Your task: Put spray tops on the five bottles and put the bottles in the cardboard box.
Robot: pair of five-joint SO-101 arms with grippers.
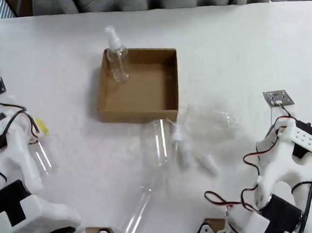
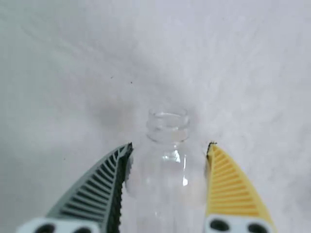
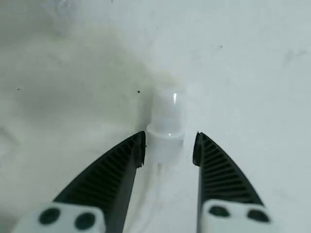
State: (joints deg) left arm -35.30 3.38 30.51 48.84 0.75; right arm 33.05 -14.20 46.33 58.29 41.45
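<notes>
My left gripper [image 2: 170, 145] has its grey and yellow fingers against the sides of a clear, uncapped bottle [image 2: 167, 170], whose open neck points away from the camera. In the high view that bottle [image 1: 42, 157] lies beside the left arm [image 1: 13, 152]. My right gripper [image 3: 169, 136] is open, and its black fingers straddle a white spray top [image 3: 166, 119] lying on the table, with small gaps on both sides. A capped bottle [image 1: 117, 57] stands in the back left corner of the cardboard box [image 1: 139, 113].
Three clear uncapped bottles lie in front of the box [image 1: 155, 141], [image 1: 135, 211], [image 1: 213, 120]. Three loose spray tops [image 1: 180, 147], [image 1: 205, 164] lie among them. The right arm [image 1: 285, 144] stands at the table's right side. The table's back edge is bare white cloth.
</notes>
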